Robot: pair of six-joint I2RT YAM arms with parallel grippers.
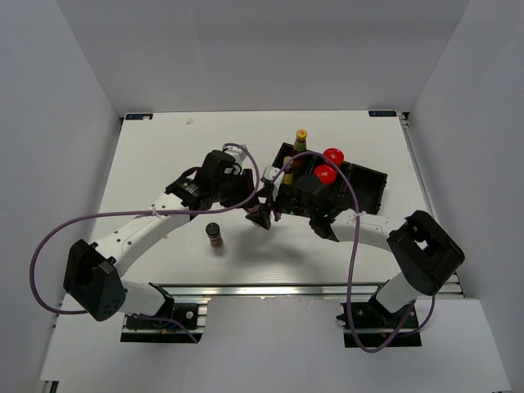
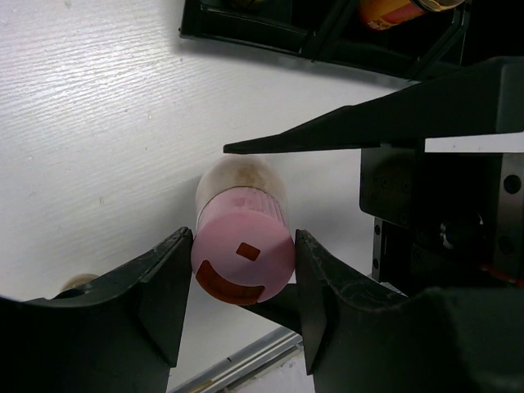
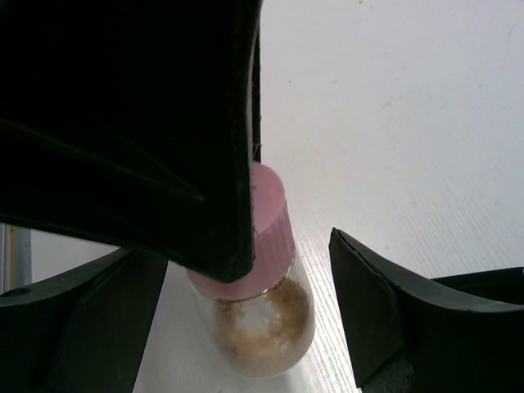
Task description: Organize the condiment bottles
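Observation:
The pink-capped pale bottle [image 2: 243,260] sits between the fingers of my left gripper [image 2: 243,237], which is shut on its cap. It is held just left of the black tray [image 1: 364,187] in the top view [image 1: 261,218]. My right gripper [image 3: 246,315] is open, its jaws standing apart on either side of the same bottle [image 3: 264,323] without touching it. Two red-lidded jars [image 1: 332,155] [image 1: 325,173] and a yellow-capped bottle [image 1: 300,136] stand at the tray; a second yellow cap [image 1: 288,169] is half hidden by the right arm. The dark-capped tiny jar [image 1: 214,235] stands alone on the table.
The tray's near edge [image 2: 246,34] lies close beyond the left gripper, with an orange-labelled bottle [image 2: 393,10] in it. One right finger [image 2: 327,137] reaches across the left wrist view. Both wrists crowd together left of the tray. The table's front rail [image 1: 270,289] is near.

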